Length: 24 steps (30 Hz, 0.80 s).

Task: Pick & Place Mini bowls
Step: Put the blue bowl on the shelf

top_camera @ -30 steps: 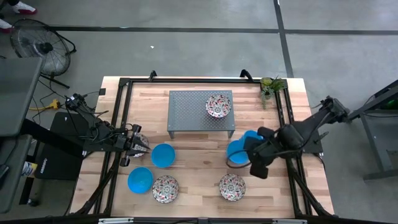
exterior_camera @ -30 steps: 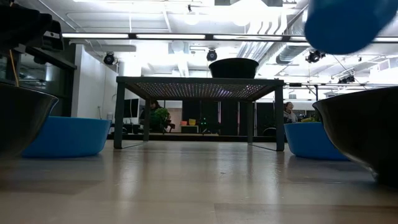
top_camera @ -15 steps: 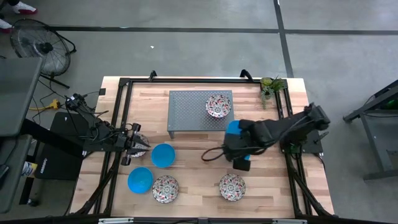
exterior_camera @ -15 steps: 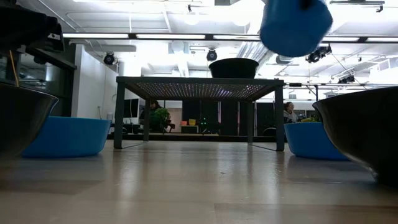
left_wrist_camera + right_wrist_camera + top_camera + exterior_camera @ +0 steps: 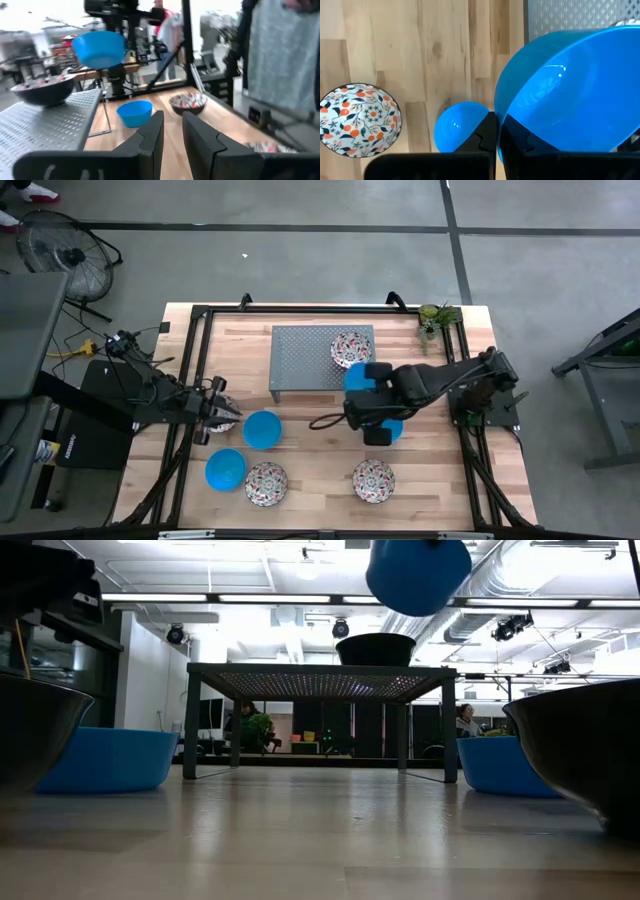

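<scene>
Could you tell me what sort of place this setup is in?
Probably a robotics lab or workshop in an industrial hall: a wooden table on a bare concrete floor, exposed ducts and strip lights overhead, and a floor fan standing beside the rig.

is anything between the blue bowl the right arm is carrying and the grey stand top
Nothing visible. The right gripper holds the blue bowl in the air above the stand. Only the floral bowl sits on the stand, at its right end; the rest is bare.
</scene>
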Each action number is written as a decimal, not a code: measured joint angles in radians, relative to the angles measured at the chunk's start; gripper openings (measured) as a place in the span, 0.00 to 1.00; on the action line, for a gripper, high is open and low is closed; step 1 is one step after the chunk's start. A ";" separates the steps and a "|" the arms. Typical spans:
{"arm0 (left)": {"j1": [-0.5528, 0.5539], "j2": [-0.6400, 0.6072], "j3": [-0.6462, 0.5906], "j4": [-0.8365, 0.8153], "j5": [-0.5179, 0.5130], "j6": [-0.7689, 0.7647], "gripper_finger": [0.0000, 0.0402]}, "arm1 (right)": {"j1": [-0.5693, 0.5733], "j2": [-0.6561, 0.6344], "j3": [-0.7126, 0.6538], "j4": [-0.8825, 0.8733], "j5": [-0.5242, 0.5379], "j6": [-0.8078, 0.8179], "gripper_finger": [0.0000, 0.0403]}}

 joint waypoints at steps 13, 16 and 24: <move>0.000 0.007 0.063 0.083 -0.207 0.052 0.19 | 0.002 0.050 0.002 0.156 -0.007 -0.156 0.00; 0.000 0.021 0.092 0.072 -0.211 0.107 0.25 | -0.006 0.066 0.002 0.213 -0.019 -0.201 0.00; 0.000 0.109 0.205 0.073 -0.202 0.080 0.45 | -0.021 0.077 0.002 0.251 0.019 -0.309 0.00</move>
